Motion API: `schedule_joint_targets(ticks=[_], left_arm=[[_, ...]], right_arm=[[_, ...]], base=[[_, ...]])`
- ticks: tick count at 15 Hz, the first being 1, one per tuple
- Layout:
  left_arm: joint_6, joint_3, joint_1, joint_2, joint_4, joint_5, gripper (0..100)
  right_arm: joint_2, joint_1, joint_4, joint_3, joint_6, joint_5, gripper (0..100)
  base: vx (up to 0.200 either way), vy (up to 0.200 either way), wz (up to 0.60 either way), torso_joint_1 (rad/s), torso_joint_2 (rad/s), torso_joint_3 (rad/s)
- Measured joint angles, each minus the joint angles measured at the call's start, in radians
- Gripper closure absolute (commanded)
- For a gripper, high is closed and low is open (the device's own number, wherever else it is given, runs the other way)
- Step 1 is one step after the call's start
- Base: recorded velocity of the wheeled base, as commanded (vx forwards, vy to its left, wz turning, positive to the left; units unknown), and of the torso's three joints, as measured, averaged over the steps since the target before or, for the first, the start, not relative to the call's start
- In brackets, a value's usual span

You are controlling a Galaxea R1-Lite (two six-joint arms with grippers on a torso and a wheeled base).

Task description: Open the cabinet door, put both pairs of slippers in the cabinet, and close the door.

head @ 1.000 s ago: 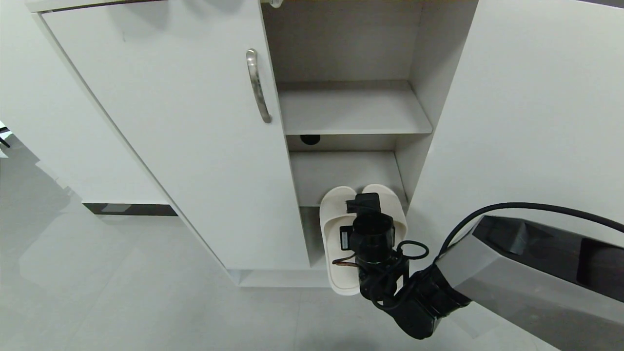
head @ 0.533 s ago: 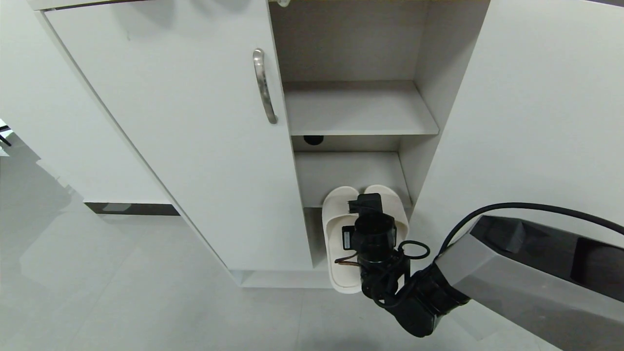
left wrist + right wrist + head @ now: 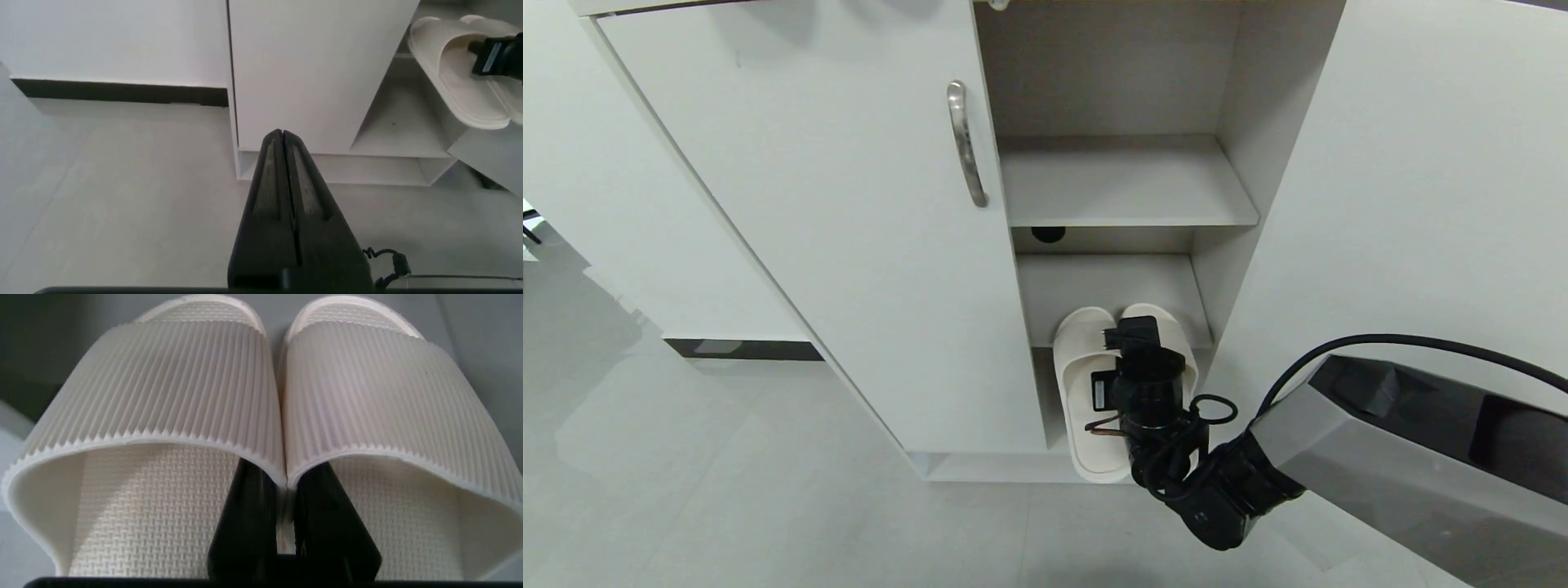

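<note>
While the right arm stretches in from the robot's right side, low and angled toward the cabinet (image 3: 1111,73), its wrist points straight into the open half. The right hand (image 3: 1131,341) pinches a pair of cream slippers (image 3: 1085,384) side by side. In the right wrist view its dark fingers (image 3: 260,508) reach in under the ribbed straps and clamp the two inner edges of the slippers (image 3: 188,400) together.

The pair is carried with the toes leading into the cabinet, at the front edge of the lower shelf (image 3: 1111,286), and the heels hang out over the cabinet's base. Whether the toes touch that shelf cannot be told. An upper shelf (image 3: 1123,184) sits above it.

The open door (image 3: 1413,204) stands to the right of the arm. The closed door (image 3: 809,212), with its metal handle (image 3: 965,143), covers the left half.

The left hand (image 3: 282,140) is pressed together with nothing between its fingers. It hangs above the floor (image 3: 122,188), facing the foot of the closed door, well apart from the slippers (image 3: 453,53).
</note>
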Motion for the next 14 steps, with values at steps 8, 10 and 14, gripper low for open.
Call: schedule_joint_targets(ticks=[8,10,14], left_arm=[[0.015,0.000,0.000,0.000,0.000,-0.019,100],[0.013,0.000,0.000,0.000,0.000,-0.019,100],[0.010,0.000,0.000,0.000,0.000,-0.019,100]], right_arm=[[0.036,0.001,0.057,-0.085,-0.003,0.001,100],[0.048,-0.001,0.091,-0.136,-0.004,-0.001,100],[0.061,-0.013,0.151,-0.203,-0.004,-0.009,100]], base=[[0.200,0.000,0.00,0.001,0.00,0.002],[0.200,0.000,0.00,0.002,0.00,0.002],[0.100,0.000,0.00,0.001,0.00,0.002]])
